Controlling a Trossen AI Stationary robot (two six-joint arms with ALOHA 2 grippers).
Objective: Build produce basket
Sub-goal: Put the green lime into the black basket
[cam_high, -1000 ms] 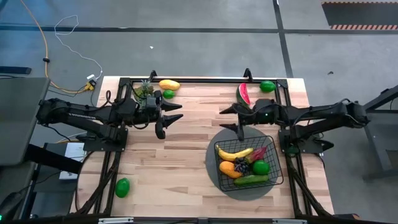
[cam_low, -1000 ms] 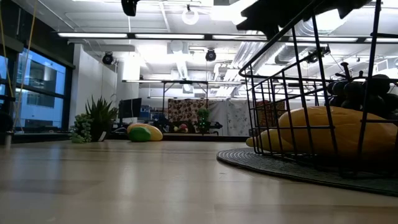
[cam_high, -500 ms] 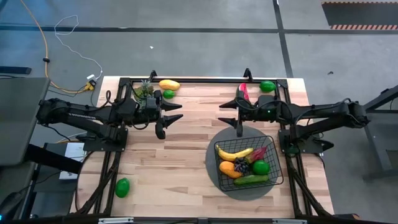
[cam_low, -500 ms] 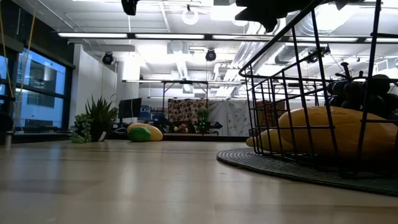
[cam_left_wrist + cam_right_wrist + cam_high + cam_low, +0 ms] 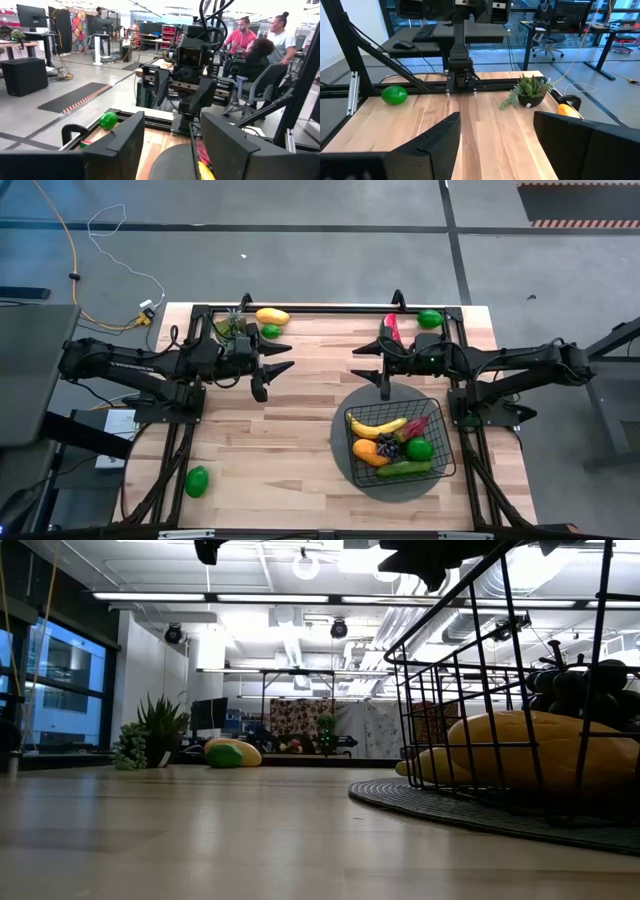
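Note:
The black wire basket stands on a round grey mat at the near right. It holds a banana, a mango, grapes, a lime, a cucumber and a red dragon fruit. The watermelon slice lies at the far edge, partly under my right arm. My left gripper and my right gripper both stand open with nothing between their fingers. They hang level above the table's middle and face each other.
Loose on the table lie a lime at the far right, a mango and a lime by a small potted plant at the far left, and a lime at the near left. A black frame runs along the far edge.
My right gripper has risen a little and stays open. In the high view it now covers more of the watermelon slice. Nothing on the table has moved.

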